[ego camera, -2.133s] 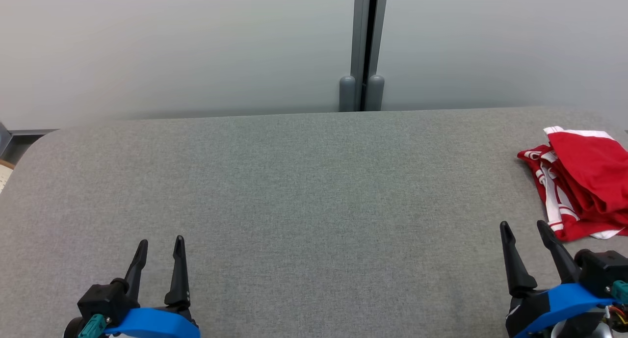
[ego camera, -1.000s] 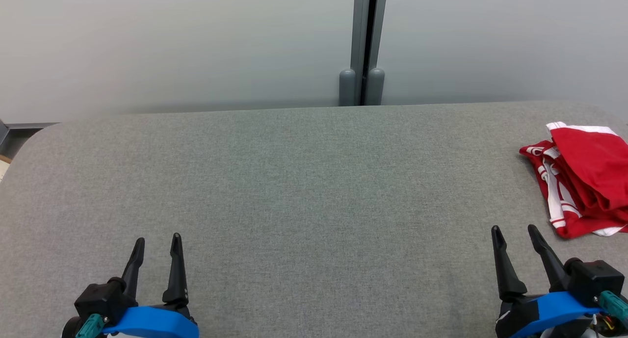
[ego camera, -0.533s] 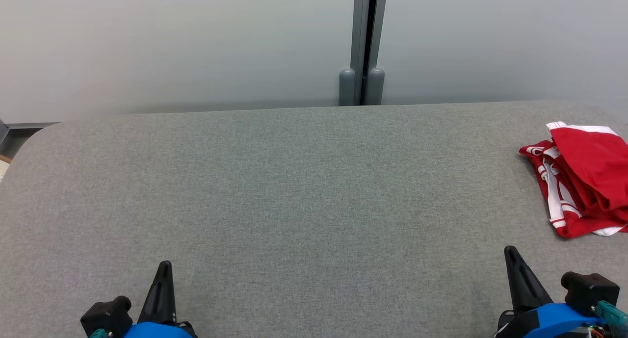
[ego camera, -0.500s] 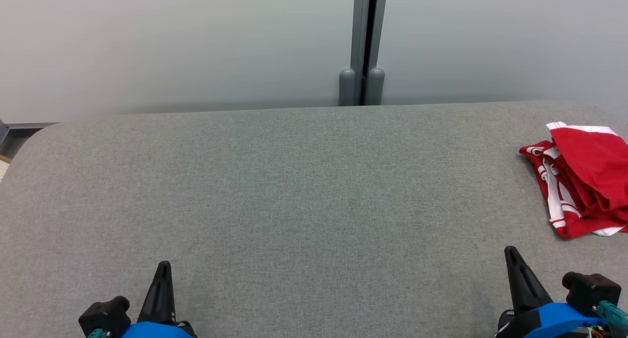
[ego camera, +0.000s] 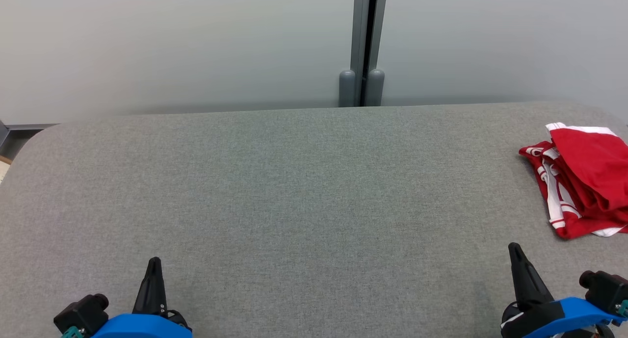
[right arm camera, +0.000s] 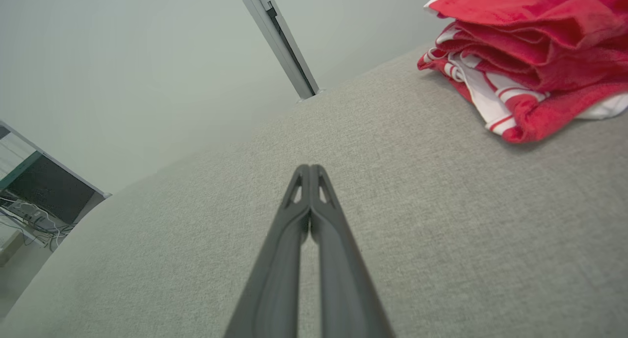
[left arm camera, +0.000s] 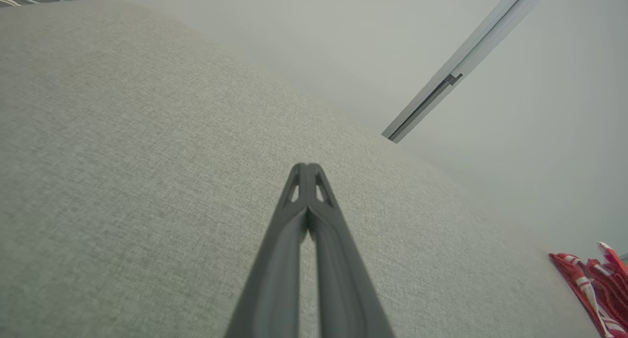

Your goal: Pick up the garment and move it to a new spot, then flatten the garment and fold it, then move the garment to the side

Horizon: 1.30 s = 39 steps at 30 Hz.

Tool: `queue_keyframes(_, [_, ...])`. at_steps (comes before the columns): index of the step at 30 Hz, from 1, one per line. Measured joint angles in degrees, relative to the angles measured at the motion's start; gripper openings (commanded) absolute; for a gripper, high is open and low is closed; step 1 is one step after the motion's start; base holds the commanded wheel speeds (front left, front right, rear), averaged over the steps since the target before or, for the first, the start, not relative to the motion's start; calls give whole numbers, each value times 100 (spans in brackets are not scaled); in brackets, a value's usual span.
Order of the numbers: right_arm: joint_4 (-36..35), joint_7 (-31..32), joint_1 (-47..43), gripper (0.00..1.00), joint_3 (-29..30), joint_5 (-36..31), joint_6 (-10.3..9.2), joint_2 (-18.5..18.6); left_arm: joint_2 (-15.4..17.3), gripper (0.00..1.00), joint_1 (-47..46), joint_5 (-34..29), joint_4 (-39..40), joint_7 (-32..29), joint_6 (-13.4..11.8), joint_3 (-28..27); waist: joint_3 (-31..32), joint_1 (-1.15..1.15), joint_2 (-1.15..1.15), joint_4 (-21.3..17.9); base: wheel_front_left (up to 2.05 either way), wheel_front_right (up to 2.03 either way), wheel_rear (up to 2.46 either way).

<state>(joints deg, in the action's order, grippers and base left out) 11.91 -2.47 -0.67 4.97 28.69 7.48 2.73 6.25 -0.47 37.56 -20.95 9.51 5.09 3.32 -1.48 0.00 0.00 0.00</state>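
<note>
Grey padded table (ego camera: 294,181) carries the garment (ego camera: 584,181), a red-and-white bundle folded over on itself at the far right edge (part of it runs out of the head view). Nearest it, the right gripper (ego camera: 514,252) sits low, fingers pressed together on nothing. The left gripper (ego camera: 154,264), equally closed and empty, is well apart. Folding and setting aside look done, so the next move probably only calls for keeping both arms clear.

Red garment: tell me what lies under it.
The red garment rests directly on the grey fabric surface, its folded red and white layers stacked. Nothing else pokes out along its visible edges. The patch beneath is covered, so anything flat there cannot be seen.
</note>
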Motion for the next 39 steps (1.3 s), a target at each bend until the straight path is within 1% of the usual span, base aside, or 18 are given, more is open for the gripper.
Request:
queue_keyframes(18, [51, 218, 162, 0, 33, 1577, 0, 0, -85, 0, -125, 1351, 168, -397, 57, -243, 22, 0, 0, 0, 0, 0, 0])
queue_keyframes(39, [97, 432, 312, 0, 74, 3059, 0, 0, -158, 0, -238, 2619, 325, -768, 107, -468, 47, 0, 0, 0, 0, 0, 0])
